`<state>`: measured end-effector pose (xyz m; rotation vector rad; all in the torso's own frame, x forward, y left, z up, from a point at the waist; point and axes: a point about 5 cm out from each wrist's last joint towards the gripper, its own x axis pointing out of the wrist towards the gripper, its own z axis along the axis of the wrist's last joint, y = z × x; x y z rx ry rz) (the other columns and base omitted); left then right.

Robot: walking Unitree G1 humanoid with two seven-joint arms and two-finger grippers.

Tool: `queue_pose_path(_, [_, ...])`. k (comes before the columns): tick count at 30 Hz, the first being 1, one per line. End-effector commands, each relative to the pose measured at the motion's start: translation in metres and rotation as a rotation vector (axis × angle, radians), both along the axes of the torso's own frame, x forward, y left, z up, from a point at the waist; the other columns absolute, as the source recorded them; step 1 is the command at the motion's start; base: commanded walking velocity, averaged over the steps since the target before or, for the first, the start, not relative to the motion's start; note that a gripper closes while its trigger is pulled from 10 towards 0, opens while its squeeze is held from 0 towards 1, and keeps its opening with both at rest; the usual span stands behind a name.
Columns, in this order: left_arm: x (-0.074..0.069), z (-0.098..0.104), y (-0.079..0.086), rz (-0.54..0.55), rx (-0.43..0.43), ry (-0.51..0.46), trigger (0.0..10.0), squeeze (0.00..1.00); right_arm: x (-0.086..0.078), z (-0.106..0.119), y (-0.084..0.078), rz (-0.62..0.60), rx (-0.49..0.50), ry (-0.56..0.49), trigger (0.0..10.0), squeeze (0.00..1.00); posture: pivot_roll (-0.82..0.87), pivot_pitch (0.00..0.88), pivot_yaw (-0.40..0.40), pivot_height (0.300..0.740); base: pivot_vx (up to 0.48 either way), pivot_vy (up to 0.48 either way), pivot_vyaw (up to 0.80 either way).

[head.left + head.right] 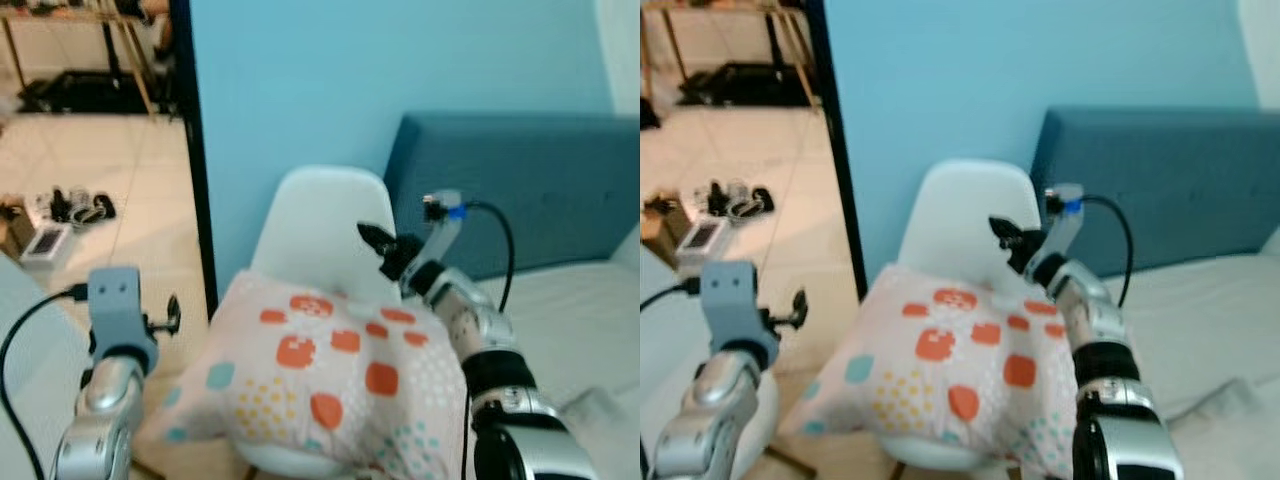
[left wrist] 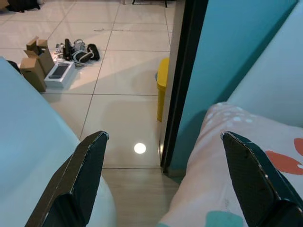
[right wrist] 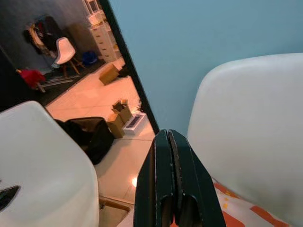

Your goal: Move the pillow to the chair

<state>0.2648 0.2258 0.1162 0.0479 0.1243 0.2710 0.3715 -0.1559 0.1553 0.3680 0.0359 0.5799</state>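
The pillow (image 1: 330, 380), white with orange patches and pale blue and yellow dots, lies on the seat of the white chair (image 1: 322, 225), its far edge up against the chair's curved backrest and its near corners hanging past the seat toward the robot. The chair stands against the blue wall (image 1: 390, 70), just left of the dark blue headboard (image 1: 520, 190) and the bed (image 1: 580, 320).

The right gripper (image 1: 378, 242) hovers above the pillow's far right corner, close to the backrest; in the right wrist view its two black fingers (image 3: 171, 184) are pressed flat together with nothing between them. The left gripper (image 2: 165, 184) is off the pillow's left edge, its fingers spread wide, one over the tiled floor (image 2: 123, 80) and one in front of the pillow's side, gripping nothing.

Judged from this, the carrying is done and the step in hand is the release and withdrawal: the pillow appears to rest on the chair on its own weight. The next move calls for drawing both arms back and up without dragging the fabric, since the overhanging near edge could let the pillow slide off if it is nudged toward the robot. A small push toward the backrest might seat it more securely first.
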Motion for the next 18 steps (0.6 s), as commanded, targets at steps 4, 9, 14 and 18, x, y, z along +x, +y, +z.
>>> queue_pose_path(4, [-0.005, -0.017, -0.003, -0.019, 0.02, 0.048, 10.0, 0.0, -0.007, -0.027, -0.016, -0.075, -0.083, 0.081, 10.0, 0.0, 0.05, 0.0, -0.125, 0.74, 0.0, 0.0, 0.0])
queue_pose_path(9, [-0.012, -0.032, -0.005, -0.044, 0.048, 0.071, 10.0, 0.0, -0.028, -0.068, -0.034, -0.197, -0.183, 0.183, 10.0, 0.0, 0.04, 0.0, -0.131, 0.74, 0.0, 0.0, 0.0])
queue_pose_path(14, [-0.018, -0.045, -0.013, -0.081, 0.038, 0.082, 10.0, 0.0, -0.04, -0.086, -0.037, -0.256, -0.252, 0.216, 10.0, 0.0, 0.03, 0.0, -0.127, 0.74, 0.0, 0.0, 0.0])
queue_pose_path(18, [-0.022, -0.048, -0.021, -0.105, 0.015, 0.062, 10.0, 0.0, -0.058, -0.108, -0.035, -0.26, -0.261, 0.285, 10.0, 0.0, 0.02, 0.0, -0.122, 0.74, 0.0, 0.0, 0.0])
